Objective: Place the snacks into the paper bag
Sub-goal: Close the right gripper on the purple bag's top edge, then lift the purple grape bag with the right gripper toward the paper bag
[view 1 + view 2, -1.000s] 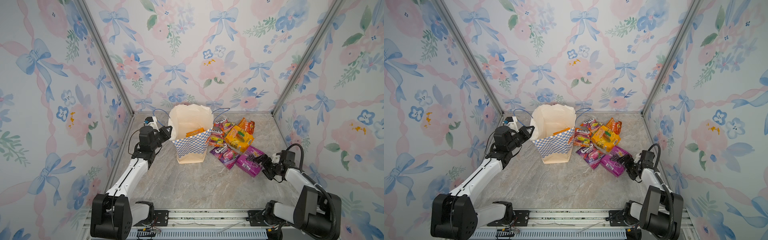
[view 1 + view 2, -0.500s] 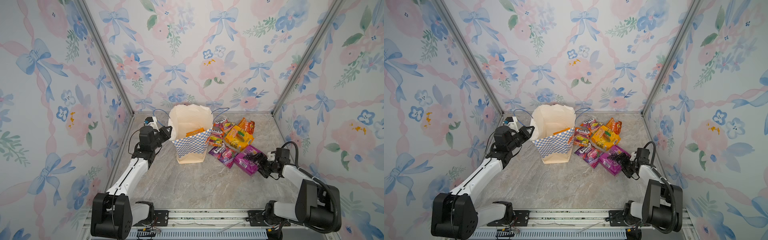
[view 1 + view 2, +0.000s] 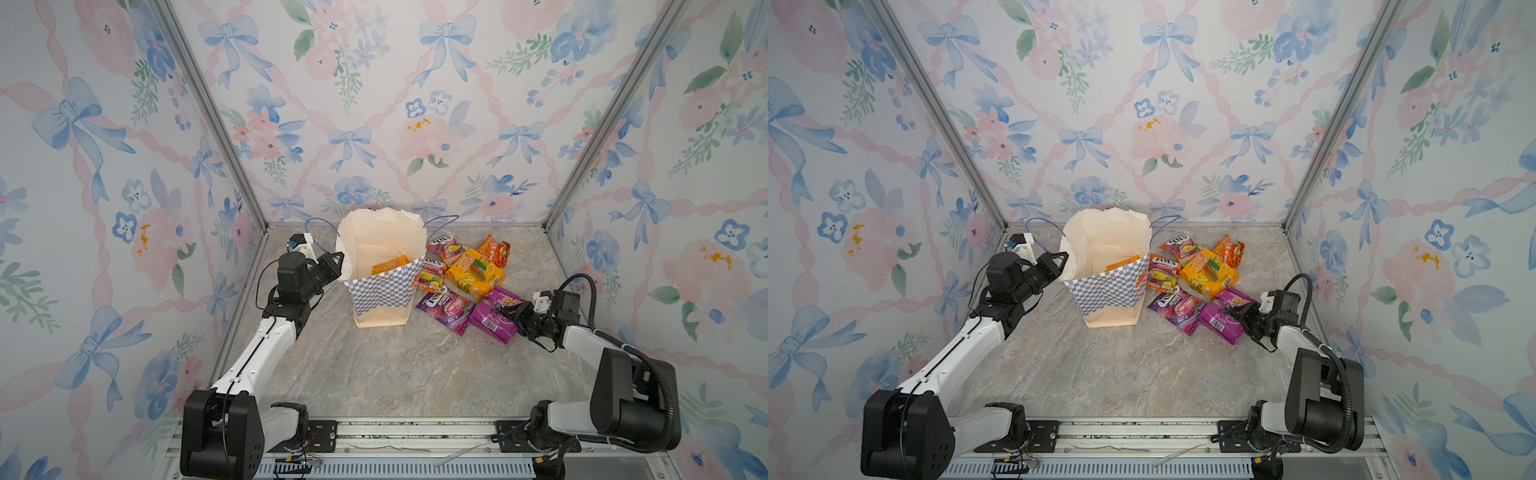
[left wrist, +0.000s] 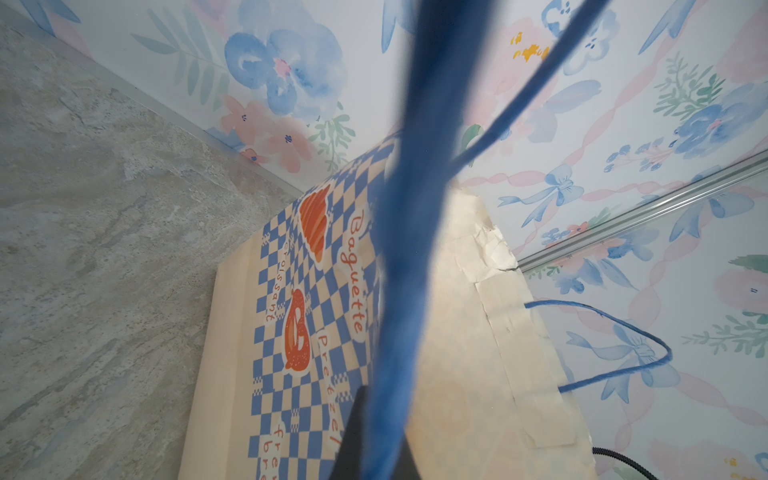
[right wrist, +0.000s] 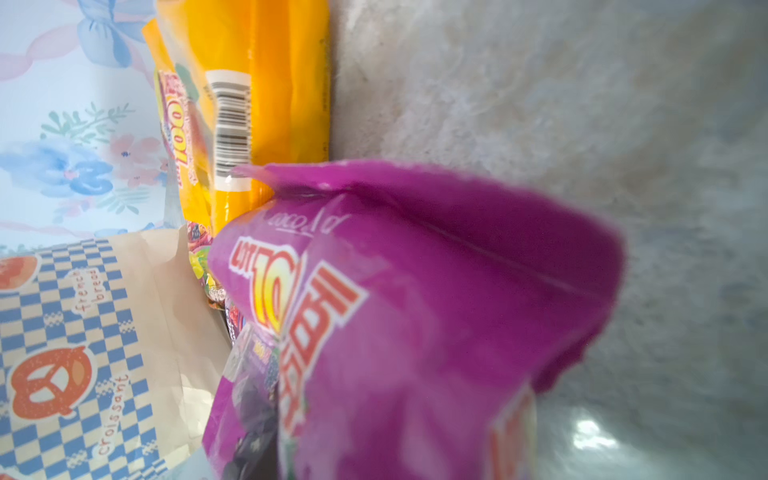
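The paper bag (image 3: 380, 291) (image 3: 1104, 291) stands open at mid-back, with an orange packet (image 3: 388, 264) inside. My left gripper (image 3: 336, 264) (image 3: 1059, 262) sits at its left rim, shut on the blue cord handle (image 4: 399, 291), which runs down to a dark finger (image 4: 353, 436). Loose snacks lie right of the bag: a yellow pack (image 3: 476, 272) (image 5: 257, 104), a purple FOX'S bag (image 3: 444, 305), an orange chip bag (image 3: 494, 249). My right gripper (image 3: 513, 316) (image 3: 1241, 313) is shut on the right end of the magenta grape pack (image 3: 492, 320) (image 5: 415, 311), which hides its jaws in the right wrist view.
Floral walls close in the marble floor (image 3: 395, 365) on three sides, with metal corner posts (image 3: 582, 166). A metal rail (image 3: 415, 428) carrying both arm bases runs along the front edge. Two more FOX'S packets (image 3: 432, 276) lie against the bag's right side.
My right gripper slid left onto the magenta pack and closed on its end, nudging the pack toward the pile. The left arm and the bag stayed still.
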`<state>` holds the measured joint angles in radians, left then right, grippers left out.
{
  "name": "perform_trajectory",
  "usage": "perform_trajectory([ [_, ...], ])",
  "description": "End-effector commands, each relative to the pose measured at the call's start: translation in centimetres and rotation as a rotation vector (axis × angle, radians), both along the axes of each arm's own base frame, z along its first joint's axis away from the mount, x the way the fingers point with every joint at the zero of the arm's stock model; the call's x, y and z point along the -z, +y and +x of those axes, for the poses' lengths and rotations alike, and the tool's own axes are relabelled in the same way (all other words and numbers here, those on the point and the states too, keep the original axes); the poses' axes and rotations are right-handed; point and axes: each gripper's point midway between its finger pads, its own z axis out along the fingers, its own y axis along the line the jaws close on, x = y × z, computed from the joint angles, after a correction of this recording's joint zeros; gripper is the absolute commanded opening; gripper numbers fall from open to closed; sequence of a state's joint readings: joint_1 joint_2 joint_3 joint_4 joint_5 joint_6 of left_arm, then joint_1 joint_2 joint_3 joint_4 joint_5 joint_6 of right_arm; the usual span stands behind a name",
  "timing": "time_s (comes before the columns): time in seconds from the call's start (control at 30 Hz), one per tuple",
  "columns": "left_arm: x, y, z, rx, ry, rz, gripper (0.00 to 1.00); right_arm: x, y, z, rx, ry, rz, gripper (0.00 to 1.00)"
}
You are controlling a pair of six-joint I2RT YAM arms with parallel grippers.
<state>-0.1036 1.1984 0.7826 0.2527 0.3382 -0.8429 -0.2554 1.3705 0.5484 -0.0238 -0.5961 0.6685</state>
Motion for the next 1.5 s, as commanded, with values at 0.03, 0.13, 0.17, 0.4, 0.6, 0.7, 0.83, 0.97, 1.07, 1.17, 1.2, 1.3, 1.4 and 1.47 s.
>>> perform_trajectory([
  [0.03, -0.2, 0.4, 0.0, -0.01, -0.011, 0.006, 0.0, 4.6, -1.2, -4.7, 0.053, 0.237, -0.062, 0.06],
  [0.13, -0.3, 0.4, -0.1, -0.012, -0.013, 0.006, 0.0, 3.5, -1.4, -4.9, 0.025, 0.21, -0.089, 0.0],
  [0.17, -0.3, 0.4, -0.2, -0.013, -0.014, 0.006, 0.0, 3.1, -1.4, -5.0, 0.022, 0.203, -0.094, 0.0],
  [0.4, -0.2, 0.3, 0.0, -0.004, -0.009, 0.005, 0.0, -1.9, -1.4, -5.4, -0.007, 0.105, -0.123, 0.0],
  [0.6, -0.1, 0.2, 0.0, 0.0, -0.005, 0.005, 0.0, -9.8, -0.7, -4.7, -0.039, -0.07, -0.128, 0.0],
  [0.7, -0.2, 0.1, 0.0, 0.004, -0.008, 0.004, 0.0, -14.4, -0.5, -4.5, -0.041, -0.146, -0.143, 0.0],
  [0.83, -0.4, 0.0, 0.0, 0.009, -0.014, -0.002, 0.0, -22.4, 0.4, -3.9, -0.036, -0.288, -0.155, 0.0],
  [0.97, -0.7, -0.1, 0.0, 0.013, -0.02, -0.006, 0.0, -31.0, 2.4, -3.4, -0.059, -0.474, -0.214, 0.0],
  [1.07, -1.0, -0.2, 0.1, 0.02, -0.026, -0.01, 0.0, -36.9, 4.5, -3.2, -0.102, -0.599, -0.255, 0.0],
  [1.17, -1.4, -0.4, 0.3, 0.027, -0.035, -0.014, 0.0, -41.4, 7.7, -2.1, -0.172, -0.709, -0.247, 0.0],
  [1.2, -1.5, -0.4, 0.4, 0.028, -0.036, -0.017, 0.0, -42.5, 9.0, -1.5, -0.205, -0.738, -0.247, 0.0],
  [1.3, -1.8, -0.6, 0.5, 0.036, -0.041, -0.023, 0.0, -44.7, 12.9, 0.2, -0.292, -0.793, -0.269, 0.0],
  [1.4, -1.9, -0.8, 0.6, 0.039, -0.045, -0.023, 0.0, -46.4, 16.8, 1.9, -0.364, -0.844, -0.302, 0.0],
  [1.47, -1.9, -0.9, 0.7, 0.038, -0.045, -0.022, 0.0, -46.9, 19.2, 3.3, -0.394, -0.86, -0.333, 0.0],
])
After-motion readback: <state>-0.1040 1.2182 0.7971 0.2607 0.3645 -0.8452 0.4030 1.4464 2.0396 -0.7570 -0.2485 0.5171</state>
